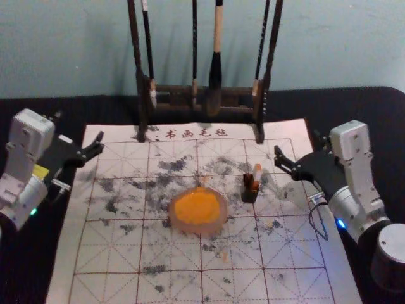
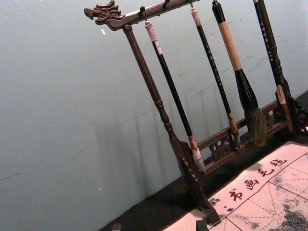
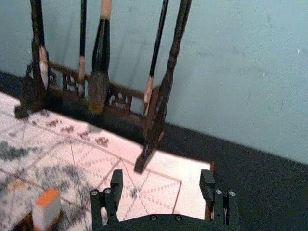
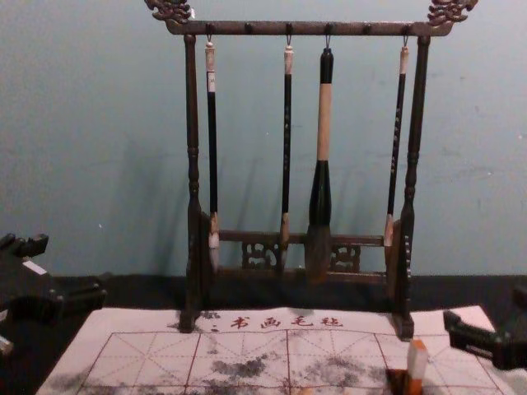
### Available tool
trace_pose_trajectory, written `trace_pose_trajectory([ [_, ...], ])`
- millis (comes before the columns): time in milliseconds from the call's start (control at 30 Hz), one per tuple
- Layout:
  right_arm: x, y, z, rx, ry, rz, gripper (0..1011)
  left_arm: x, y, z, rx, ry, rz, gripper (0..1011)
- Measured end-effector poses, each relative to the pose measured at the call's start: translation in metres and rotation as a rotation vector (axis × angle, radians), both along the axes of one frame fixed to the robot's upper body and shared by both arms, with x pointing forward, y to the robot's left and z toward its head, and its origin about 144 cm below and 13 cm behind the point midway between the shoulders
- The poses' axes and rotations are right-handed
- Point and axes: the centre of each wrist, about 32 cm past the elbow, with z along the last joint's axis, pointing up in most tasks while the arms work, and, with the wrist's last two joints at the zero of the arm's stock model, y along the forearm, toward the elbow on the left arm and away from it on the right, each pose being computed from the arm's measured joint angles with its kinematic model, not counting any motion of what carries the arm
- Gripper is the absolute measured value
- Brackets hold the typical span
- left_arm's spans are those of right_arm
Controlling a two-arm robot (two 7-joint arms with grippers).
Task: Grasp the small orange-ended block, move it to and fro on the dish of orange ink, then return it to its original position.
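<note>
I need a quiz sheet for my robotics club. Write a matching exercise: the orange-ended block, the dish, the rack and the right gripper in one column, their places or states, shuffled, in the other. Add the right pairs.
Column one
1. Orange-ended block
2. Dish
3. Rack
4. Right gripper

Column two
A. Hung with brushes, at the far end of the mat
B. Open, with nothing between its fingers
C. Upright in the dark holder
D. Holding orange ink

Right pairs
1-C
2-D
3-A
4-B
</note>
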Motion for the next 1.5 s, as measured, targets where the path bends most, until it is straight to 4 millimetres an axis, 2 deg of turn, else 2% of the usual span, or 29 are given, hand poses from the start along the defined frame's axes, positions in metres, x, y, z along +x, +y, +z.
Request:
trace_pose_trajectory([
  [100,0.0013,-0.0008,-0.0069,-0.007,0.021,-0.003,1003,0.0,0.0,0.0,0.0,0.0,0.0,1001],
  [1500,0.0008,-0.0007,-0.0029,-0.008,0.004,-0.004,1003,0.0,0.0,0.0,0.0,0.0,0.0,1001],
])
